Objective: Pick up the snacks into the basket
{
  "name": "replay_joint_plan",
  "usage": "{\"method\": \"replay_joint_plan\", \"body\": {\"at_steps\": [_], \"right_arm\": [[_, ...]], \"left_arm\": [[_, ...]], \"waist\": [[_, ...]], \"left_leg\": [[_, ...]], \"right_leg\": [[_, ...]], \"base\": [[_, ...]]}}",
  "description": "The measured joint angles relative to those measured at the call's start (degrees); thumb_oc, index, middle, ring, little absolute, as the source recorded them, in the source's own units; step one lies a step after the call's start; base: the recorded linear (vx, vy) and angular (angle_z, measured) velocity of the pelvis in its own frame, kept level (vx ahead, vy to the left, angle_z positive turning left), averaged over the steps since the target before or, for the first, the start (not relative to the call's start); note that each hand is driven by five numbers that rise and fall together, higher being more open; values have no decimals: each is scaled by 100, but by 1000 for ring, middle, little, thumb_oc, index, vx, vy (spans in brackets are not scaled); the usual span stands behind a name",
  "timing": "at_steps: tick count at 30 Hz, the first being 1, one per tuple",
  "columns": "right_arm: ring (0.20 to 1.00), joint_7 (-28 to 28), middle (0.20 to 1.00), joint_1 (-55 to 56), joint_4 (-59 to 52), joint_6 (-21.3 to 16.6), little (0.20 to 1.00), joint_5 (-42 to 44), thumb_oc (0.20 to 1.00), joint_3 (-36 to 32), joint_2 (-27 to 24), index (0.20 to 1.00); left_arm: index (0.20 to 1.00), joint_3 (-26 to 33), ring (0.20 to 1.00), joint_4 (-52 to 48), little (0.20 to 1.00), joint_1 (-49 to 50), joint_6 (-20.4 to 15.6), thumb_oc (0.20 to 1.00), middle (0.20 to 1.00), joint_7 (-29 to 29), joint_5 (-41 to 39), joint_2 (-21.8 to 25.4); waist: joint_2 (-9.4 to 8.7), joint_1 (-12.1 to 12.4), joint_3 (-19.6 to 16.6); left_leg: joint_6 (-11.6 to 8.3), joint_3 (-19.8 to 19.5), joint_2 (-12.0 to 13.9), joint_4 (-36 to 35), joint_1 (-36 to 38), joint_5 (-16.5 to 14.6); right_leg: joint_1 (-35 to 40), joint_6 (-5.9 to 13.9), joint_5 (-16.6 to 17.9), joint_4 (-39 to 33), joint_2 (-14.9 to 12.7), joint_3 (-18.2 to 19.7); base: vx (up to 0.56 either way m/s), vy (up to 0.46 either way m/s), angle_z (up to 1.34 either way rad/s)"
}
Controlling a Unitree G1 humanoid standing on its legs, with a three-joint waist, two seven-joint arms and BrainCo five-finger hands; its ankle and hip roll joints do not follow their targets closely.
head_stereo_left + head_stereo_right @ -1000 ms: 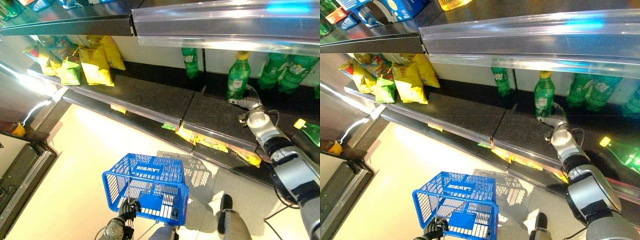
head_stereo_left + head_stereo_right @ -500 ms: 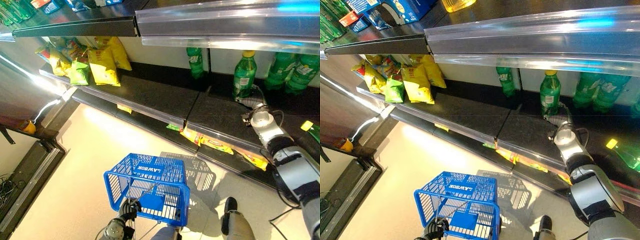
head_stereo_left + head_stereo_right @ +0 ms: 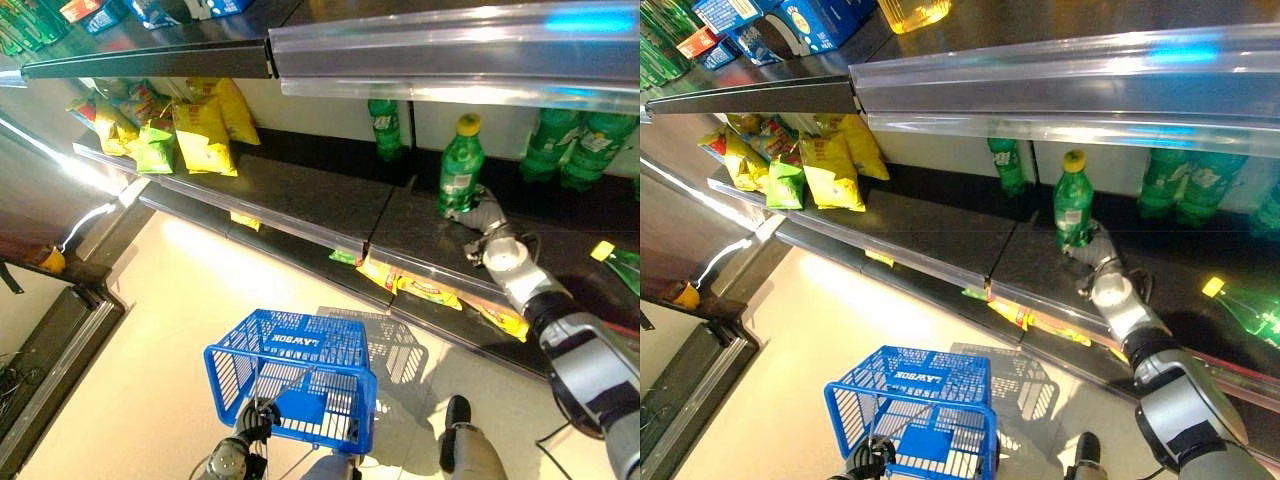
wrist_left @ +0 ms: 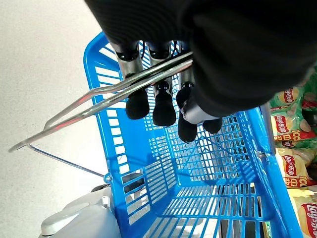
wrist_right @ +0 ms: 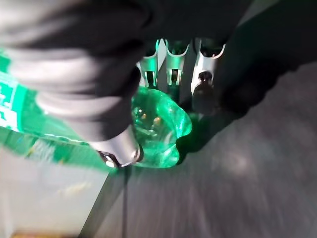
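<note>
Currently right hand (image 3: 1095, 262) is on the dark shelf (image 3: 300, 190), fingers (image 5: 205, 62) and thumb curled round the base of an upright green bottle (image 3: 459, 168) with a yellow cap, gripping it. More green bottles (image 3: 572, 145) stand further along the same shelf. Left hand (image 4: 158, 89) is low, fingers hooked round the wire handle (image 4: 99, 101) of the blue basket (image 3: 295, 385), which hangs over the pale floor (image 3: 150, 330) and looks empty. Snack bags (image 3: 205, 130), yellow and green, sit at the far left end of the shelf, well apart from both hands. More yellow packets (image 3: 425, 290) lie on the lower shelf, under the right arm.
</note>
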Motion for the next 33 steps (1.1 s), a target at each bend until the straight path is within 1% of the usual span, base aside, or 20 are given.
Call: {"method": "replay_joint_plan", "body": {"at_steps": [1,3,5,6,7,8,10,11,12,13,15,21,26,30,33], "right_arm": [[200,50,200,122,-175,6,200,23,200,19,29,200],[200,282,200,582,-736,-18,200,137,200,35,161,200],[200,364,200,730,-830,-33,200,290,200,26,284,200],[200,485,200,910,-947,-33,200,461,200,40,363,200],[200,524,200,969,-985,-33,200,531,200,43,399,200],[200,607,200,1035,-1061,-33,200,625,200,48,420,200],[200,654,200,1169,-1153,-44,200,927,200,11,466,200],[200,669,200,1186,-1193,-42,200,994,200,8,470,200],[200,694,200,1221,-1261,-41,200,1063,200,11,469,200],[200,762,200,1348,-1382,-43,200,1192,200,13,504,200],[200,878,200,1521,-1549,-41,200,1252,200,19,509,200],[200,1091,200,1892,-1975,-35,200,1480,200,68,545,200],[200,1204,200,2015,-2390,-33,200,1489,200,70,458,200],[200,1295,200,2069,-2693,-52,200,1485,200,76,435,200],[200,1313,200,2119,-2759,-52,200,1485,200,77,363,200]], "left_arm": [[200,62,200,39,200,-1,-2,200,200,2,2,3],[200,351,200,114,200,-17,42,200,200,23,0,45],[200,399,200,202,200,-39,70,200,200,36,1,92],[200,544,200,326,200,-54,81,200,200,45,-1,102],[200,589,200,371,200,-56,85,200,200,45,0,122],[200,639,200,395,200,-72,99,200,200,49,0,173],[200,790,200,481,200,-101,118,200,200,53,2,186],[200,801,200,514,200,-112,118,200,200,53,2,196],[200,863,200,536,200,-113,119,200,200,57,2,199],[200,923,200,602,200,-122,129,200,200,60,4,215],[200,926,200,612,200,-124,162,200,200,60,12,233],[200,1023,200,668,200,-127,238,200,200,60,73,236],[200,1028,200,731,200,-124,237,200,200,64,93,236],[200,1067,200,744,200,-110,244,200,200,90,117,237],[200,1071,200,743,200,-109,243,200,200,103,122,237]], "waist": [[-25,-4,-2],[-173,-1,6],[-262,-25,20],[-345,-22,16],[-383,-17,14],[-468,-36,57],[-542,-37,76],[-587,-74,80],[-607,-55,91],[-674,-52,115],[-744,-64,119],[-836,-58,118],[-860,-65,117],[-895,-150,118],[-904,-154,116]], "left_leg": [[-5,0,15,-1,0,-5],[-15,17,73,-12,20,-14],[-33,40,100,-23,79,-29],[-34,128,147,-26,127,-32],[-33,141,154,-27,136,-33],[-27,157,152,-40,170,-40],[-12,165,161,-46,194,-49],[-8,165,171,-47,199,-52],[1,187,167,-47,208,-56],[16,219,183,-62,288,-66],[37,241,196,-73,361,-81],[80,291,192,-118,477,-107],[93,306,206,-124,535,-110],[101,314,211,-141,574,-120],[100,318,221,-156,573,-121]], "right_leg": [[7,3,13,-25,21,5],[45,7,74,-139,107,26],[116,7,103,-199,162,52],[196,36,144,-304,202,58],[209,55,158,-337,212,64],[228,88,181,-365,226,98],[311,100,252,-492,272,147],[322,97,280,-537,285,165],[356,95,309,-587,298,177],[462,84,354,-689,325,196],[562,85,385,-772,329,207],[713,114,450,-924,339,249],[825,114,513,-1049,370,258],[864,121,518,-1098,375,260],[865,143,532,-1126,391,267]], "base": [[-14,-9,-15],[-9,-17,-14],[-7,-9,-11],[-7,-4,-12],[-6,-2,-14],[-3,1,-9],[7,5,-6],[13,7,-6],[10,5,-9],[8,5,-8],[11,2,-5],[1,2,-2],[1,1,-1],[0,0,0],[0,0,0]]}}
